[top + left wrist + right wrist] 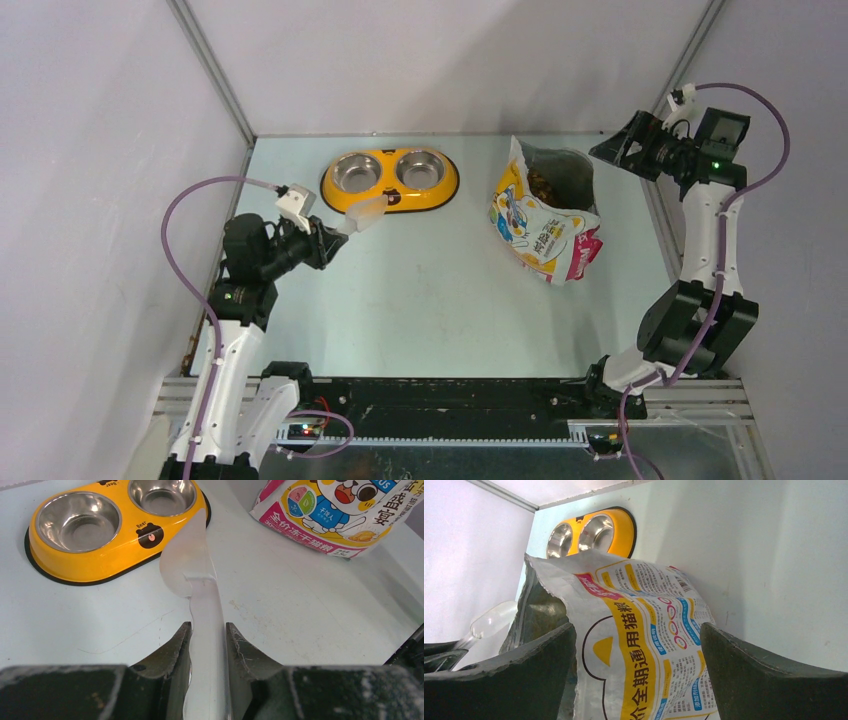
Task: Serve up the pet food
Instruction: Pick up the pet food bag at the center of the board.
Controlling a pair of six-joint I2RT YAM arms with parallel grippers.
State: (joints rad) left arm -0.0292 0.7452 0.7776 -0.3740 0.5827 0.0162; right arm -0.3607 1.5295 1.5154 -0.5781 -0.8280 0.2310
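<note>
The pet food [545,184] shows as dark kibble inside the open mouth of the glossy cat-printed bag [543,222], which stands on the table right of centre. My right gripper [603,151] is open just behind the bag's upper right edge. In the right wrist view its fingers [524,670] stand wide on either side of the bag's printed back panel [644,630]. My left gripper [207,630] is shut on the handle of the translucent scoop [187,565]. The scoop [364,215] hangs just in front of the yellow double-bowl feeder [345,200]. Nothing shows in the scoop.
The feeder's two steel bowls [77,522] look empty. White walls enclose the table on the left, back and right. The bag [340,515] lies to the right of the scoop in the left wrist view. A black rail [450,400] runs along the near edge.
</note>
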